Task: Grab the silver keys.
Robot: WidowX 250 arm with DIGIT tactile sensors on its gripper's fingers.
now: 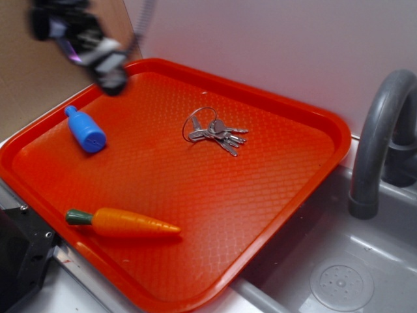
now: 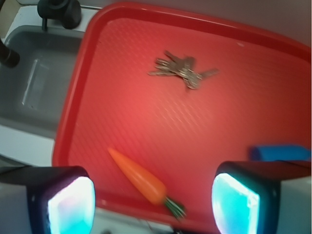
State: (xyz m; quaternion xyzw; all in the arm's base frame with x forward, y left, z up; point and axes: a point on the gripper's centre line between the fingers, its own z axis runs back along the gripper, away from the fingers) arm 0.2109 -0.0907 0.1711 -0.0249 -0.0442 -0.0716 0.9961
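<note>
**Silver keys in the middle of the tray, my fingers apart**

Silver keys (image 1: 217,132) lie fanned out from their ring near the centre of the red tray (image 1: 306,169). My gripper (image 2: 153,200) hangs above the tray's far corner, well apart from them, with my fingers (image 2: 73,202) spread wide and nothing between. A toy carrot (image 1: 124,222) lies near the front edge, a blue bottle (image 1: 85,130) at the left.

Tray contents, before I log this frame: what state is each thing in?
silver keys: flat on the tray, fanned from their ring, ungrasped.
toy carrot: on its side near the tray's edge.
blue bottle: on its side.
orange tray: beside the sink.
end effector: open, empty, raised above the tray.
</note>
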